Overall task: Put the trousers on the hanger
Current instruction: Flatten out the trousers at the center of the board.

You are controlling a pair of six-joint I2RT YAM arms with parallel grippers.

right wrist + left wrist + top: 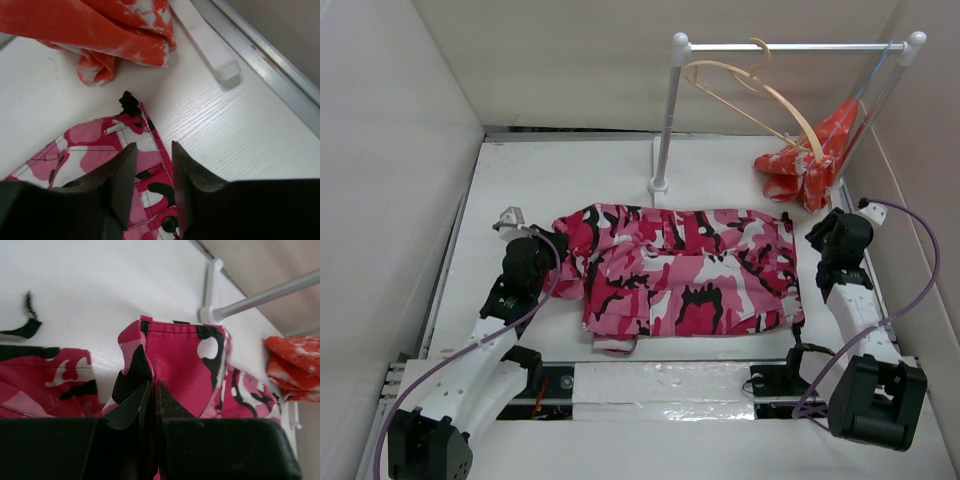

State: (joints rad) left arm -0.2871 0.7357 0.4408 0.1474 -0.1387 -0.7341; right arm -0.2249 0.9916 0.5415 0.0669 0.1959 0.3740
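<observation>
**Fig. Materials and surface finishes at the table.**

Trousers point(680, 270): soft woven cloth, matt, printed, with stitched seams. Hanger point(760, 100): pale wood, smooth, with a faint sheen. Rail point(790, 46): smooth metal, the bar and the posts bare grey. Table point(240, 125): white board, matt, with a fine wood-grain texture. Orange cloth point(100, 25): thin fabric, matt, crumpled. Right gripper point(153, 147), fingers point(120, 185): black plastic, matt and smooth. Arm shell point(860, 310): white plastic, lightly glossy. Cable point(920, 270): smooth purple plastic sheath. Strip point(660, 385) along the near edge: glossy and wrinkled, material unclear. Walls point(390, 150): plain white, matt.
</observation>
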